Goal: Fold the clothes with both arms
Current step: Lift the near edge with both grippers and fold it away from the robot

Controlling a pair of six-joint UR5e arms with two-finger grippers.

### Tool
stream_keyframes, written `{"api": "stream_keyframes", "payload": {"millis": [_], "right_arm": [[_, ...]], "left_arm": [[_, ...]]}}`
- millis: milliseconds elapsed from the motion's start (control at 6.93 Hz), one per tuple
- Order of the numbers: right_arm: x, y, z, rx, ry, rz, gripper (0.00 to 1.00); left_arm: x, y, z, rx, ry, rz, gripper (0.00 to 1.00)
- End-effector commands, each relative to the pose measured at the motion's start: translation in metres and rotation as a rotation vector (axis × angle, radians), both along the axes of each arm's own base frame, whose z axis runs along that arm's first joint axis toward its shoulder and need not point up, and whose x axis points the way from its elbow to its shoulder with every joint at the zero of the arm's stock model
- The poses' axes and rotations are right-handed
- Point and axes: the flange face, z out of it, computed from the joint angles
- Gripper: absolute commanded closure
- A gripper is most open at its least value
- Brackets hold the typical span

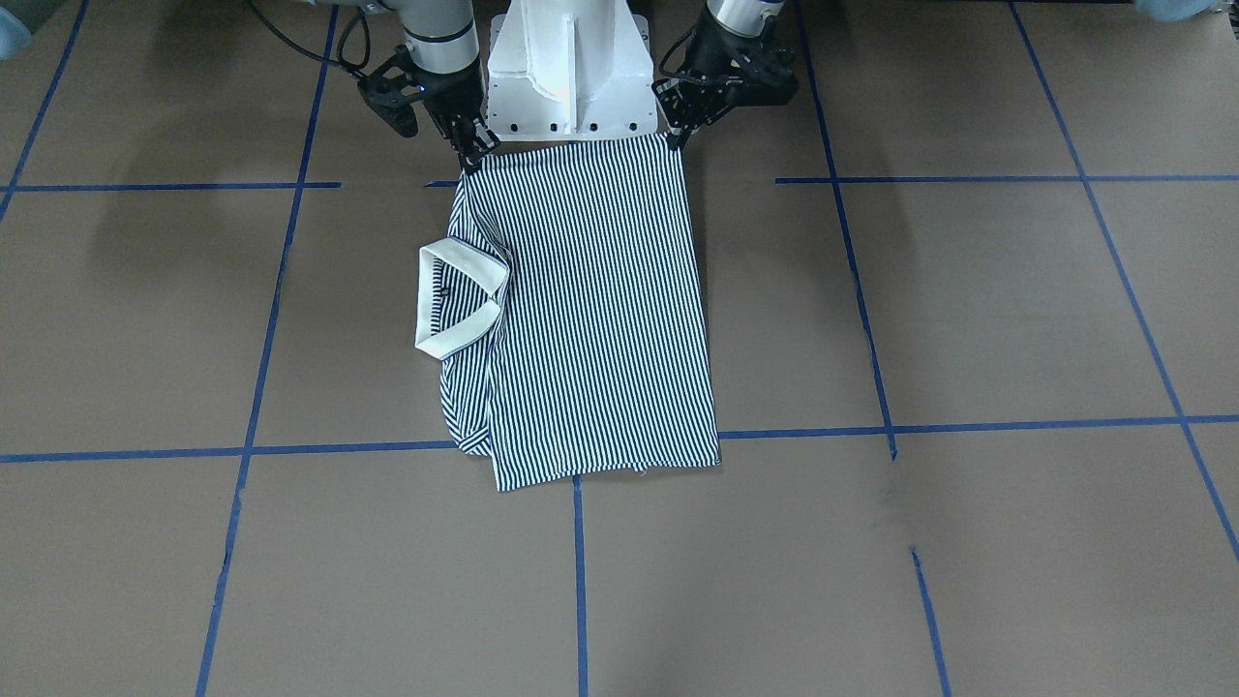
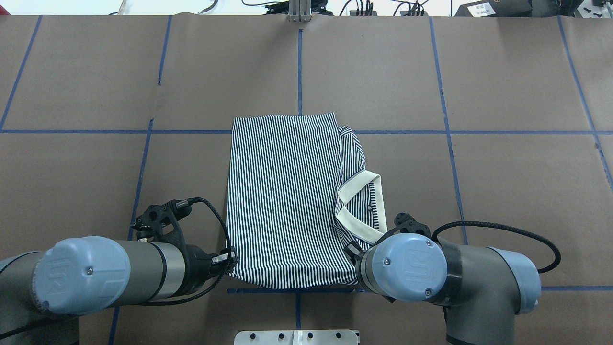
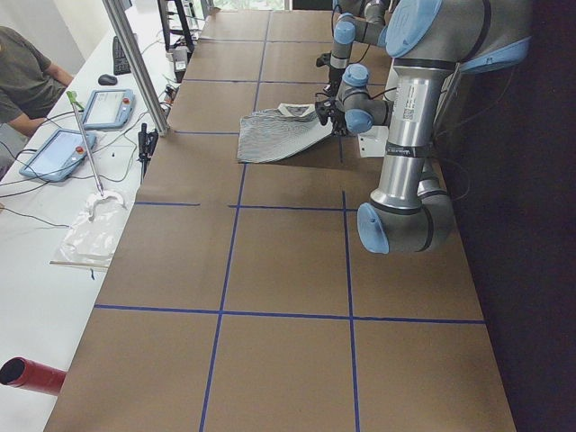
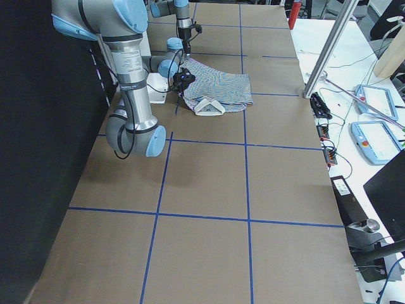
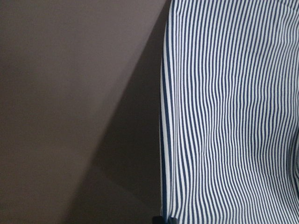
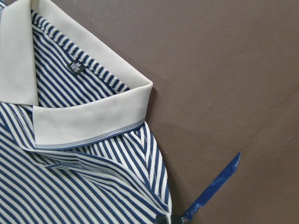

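Note:
The clothes are one navy-and-white striped polo shirt (image 1: pixel 590 310) lying folded into a tall rectangle on the brown table, its cream collar (image 1: pixel 455 300) at one long side. In the overhead view the shirt (image 2: pixel 282 201) lies between the two arms. My left gripper (image 1: pixel 675 140) is shut on the shirt's near corner on the plain side. My right gripper (image 1: pixel 474 155) is shut on the near corner on the collar side. That near edge is raised slightly off the table. The right wrist view shows the collar (image 6: pixel 88 116) up close, and the left wrist view shows the striped edge (image 5: pixel 233 116).
The white pedestal base (image 1: pixel 566 68) stands just behind the shirt's near edge. Blue tape lines (image 1: pixel 579 571) grid the table. A side bench with tablets (image 3: pixel 108 106), cables and a seated person (image 3: pixel 27 76) runs along the far side. A metal post (image 3: pixel 135 63) stands there.

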Motion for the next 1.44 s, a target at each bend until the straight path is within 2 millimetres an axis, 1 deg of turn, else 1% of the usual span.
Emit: {"api": "stream_keyframes", "payload": {"millis": [0,144,289,433,577,722,866,1010,1154,1299], "right_arm": [[0.037,-0.027,-0.030,-0.007,-0.076,0.046,1.00],[0.051,-0.058,-0.030,-0.017,-0.078,0.084,1.00],[0.046,-0.097,-0.034,-0.007,-0.068,0.135,1.00],[0.039,-0.146,-0.042,0.020,-0.041,0.174,1.00],[0.028,-0.191,-0.046,0.008,-0.016,0.180,1.00],[0.010,-0.238,-0.050,-0.005,-0.025,0.200,1.00],[-0.005,-0.275,-0.031,-0.007,-0.048,0.208,1.00],[-0.008,-0.309,-0.031,-0.005,-0.054,0.189,1.00],[-0.023,-0.334,-0.027,-0.018,-0.017,0.175,1.00],[-0.030,-0.357,-0.029,-0.011,-0.013,0.183,1.00]], "left_arm": [[-0.007,0.004,-0.031,0.005,0.068,0.004,1.00],[-0.021,-0.022,-0.032,0.036,0.065,-0.044,1.00],[-0.039,-0.060,-0.033,0.112,0.046,-0.067,1.00],[-0.043,-0.103,-0.021,0.156,-0.006,-0.087,1.00],[-0.032,-0.137,-0.008,0.176,-0.053,-0.105,1.00],[-0.023,-0.172,-0.007,0.189,-0.085,-0.133,1.00],[-0.011,-0.188,0.002,0.196,-0.115,-0.133,1.00],[-0.010,-0.212,0.013,0.204,-0.105,-0.166,1.00],[0.008,-0.238,0.030,0.193,-0.123,-0.181,1.00],[0.023,-0.269,0.046,0.187,-0.135,-0.203,1.00]]}}
